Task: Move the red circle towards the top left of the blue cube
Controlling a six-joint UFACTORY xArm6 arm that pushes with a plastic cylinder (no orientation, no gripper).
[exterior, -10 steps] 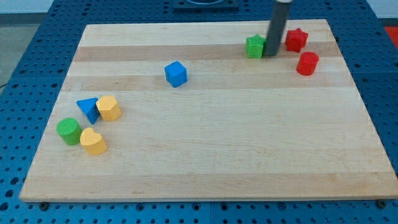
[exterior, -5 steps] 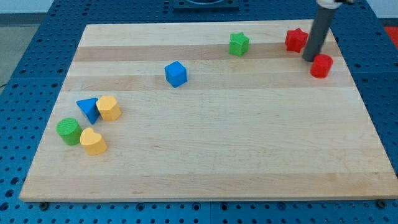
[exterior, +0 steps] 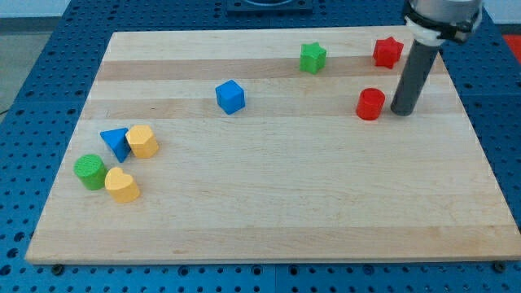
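Observation:
The red circle (exterior: 370, 104) lies on the wooden board's right half, well to the right of the blue cube (exterior: 230, 96). My tip (exterior: 401, 111) rests on the board just right of the red circle, with a small gap between them. The dark rod rises from there toward the view's top right.
A green star (exterior: 313, 57) and a red star (exterior: 388, 52) lie near the board's top edge. At the left are a blue triangle (exterior: 116, 142), a yellow hexagon (exterior: 142, 141), a green circle (exterior: 90, 171) and a yellow heart (exterior: 122, 185).
The tip went from beside the green star to the right of the red circle. The red circle has slid left and down toward the board's middle. The green star shifted left.

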